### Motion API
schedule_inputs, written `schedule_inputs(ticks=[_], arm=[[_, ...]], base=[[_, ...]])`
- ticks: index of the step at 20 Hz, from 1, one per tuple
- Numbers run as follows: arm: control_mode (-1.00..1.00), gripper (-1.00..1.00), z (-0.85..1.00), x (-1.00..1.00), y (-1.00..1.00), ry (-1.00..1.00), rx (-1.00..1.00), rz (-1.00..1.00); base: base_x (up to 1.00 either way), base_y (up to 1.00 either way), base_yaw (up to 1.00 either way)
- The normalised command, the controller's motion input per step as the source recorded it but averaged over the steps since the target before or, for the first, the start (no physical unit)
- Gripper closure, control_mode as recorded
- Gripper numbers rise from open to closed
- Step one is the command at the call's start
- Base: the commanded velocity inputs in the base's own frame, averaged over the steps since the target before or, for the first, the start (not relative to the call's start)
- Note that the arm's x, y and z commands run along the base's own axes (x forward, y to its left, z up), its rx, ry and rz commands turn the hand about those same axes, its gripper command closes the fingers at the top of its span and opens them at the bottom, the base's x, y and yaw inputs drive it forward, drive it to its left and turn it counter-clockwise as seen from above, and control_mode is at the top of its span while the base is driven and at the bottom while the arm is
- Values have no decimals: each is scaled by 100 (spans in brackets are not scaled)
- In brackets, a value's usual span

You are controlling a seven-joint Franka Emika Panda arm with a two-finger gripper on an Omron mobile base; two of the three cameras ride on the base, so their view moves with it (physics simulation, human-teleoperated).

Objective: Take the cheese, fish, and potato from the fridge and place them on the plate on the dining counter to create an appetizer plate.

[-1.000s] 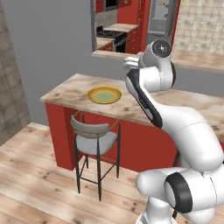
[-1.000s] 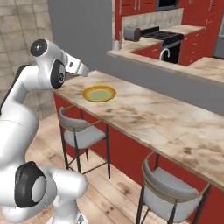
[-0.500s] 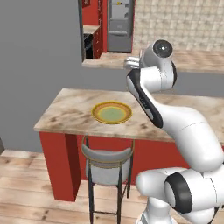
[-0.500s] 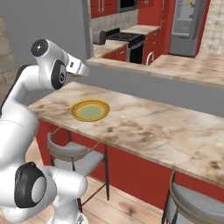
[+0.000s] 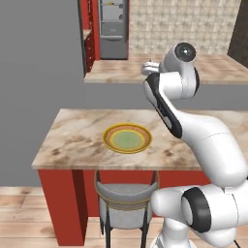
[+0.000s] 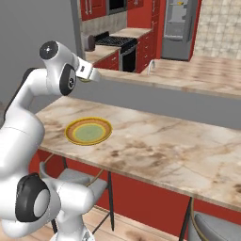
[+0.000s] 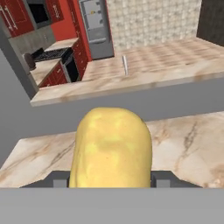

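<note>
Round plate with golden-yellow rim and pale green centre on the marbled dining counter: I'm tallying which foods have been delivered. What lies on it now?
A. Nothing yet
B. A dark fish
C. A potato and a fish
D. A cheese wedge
A: the round plate with golden-yellow rim shows a bare green centre, while the rounded pale yellow potato sits in the gripper.

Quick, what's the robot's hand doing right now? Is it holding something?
The hand is shut on the potato, carrying it above the dining counter.

Even, bright rendered light (soft shadows); slightly blurry — no glare.
</note>
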Motion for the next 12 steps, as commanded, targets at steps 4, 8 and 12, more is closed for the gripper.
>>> schedule_inputs(ticks=[4,8,12], arm=[[100,100,0,0,0,0,0,0],[-100,100,0,12,0,0,0,-5],[-100,100,-9,2,0,11,0,-1]], base=[[52,1,-13],[18,2,-7],[0,0,0]])
